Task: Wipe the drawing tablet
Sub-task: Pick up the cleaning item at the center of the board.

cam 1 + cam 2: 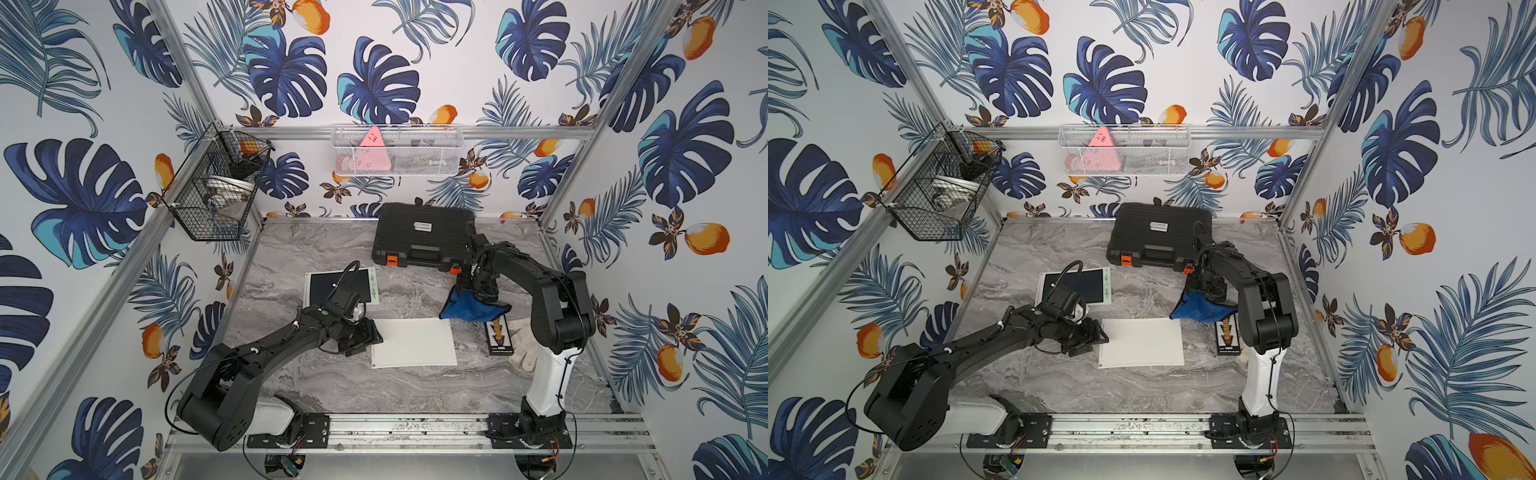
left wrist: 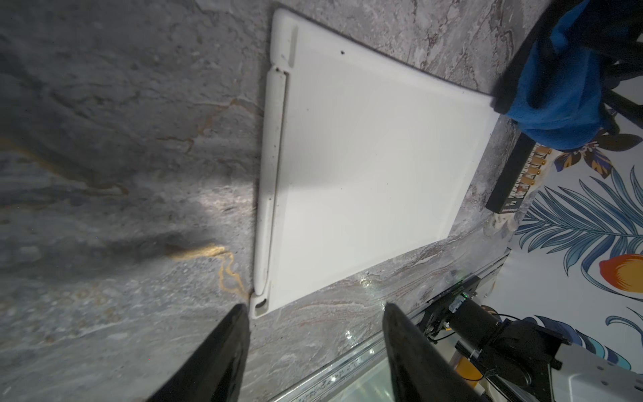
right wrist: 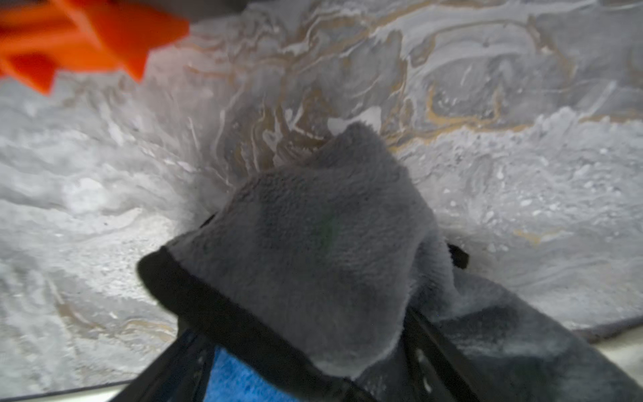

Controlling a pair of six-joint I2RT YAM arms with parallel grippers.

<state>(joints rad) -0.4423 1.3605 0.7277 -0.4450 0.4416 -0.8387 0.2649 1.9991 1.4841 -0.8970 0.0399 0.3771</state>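
Press the blue cloth [image 1: 473, 311] held in your right pincer [image 1: 476, 293] flat onto the drawing tablet [image 1: 415, 345]; brace with the wide, empty left pincer [image 2: 315, 309].

Bright even light; cloth [image 3: 313, 243] blurred.

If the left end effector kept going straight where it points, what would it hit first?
Most likely the white tablet, at its nearest corner. Nothing lies between it and the left end effector, though height is unclear.
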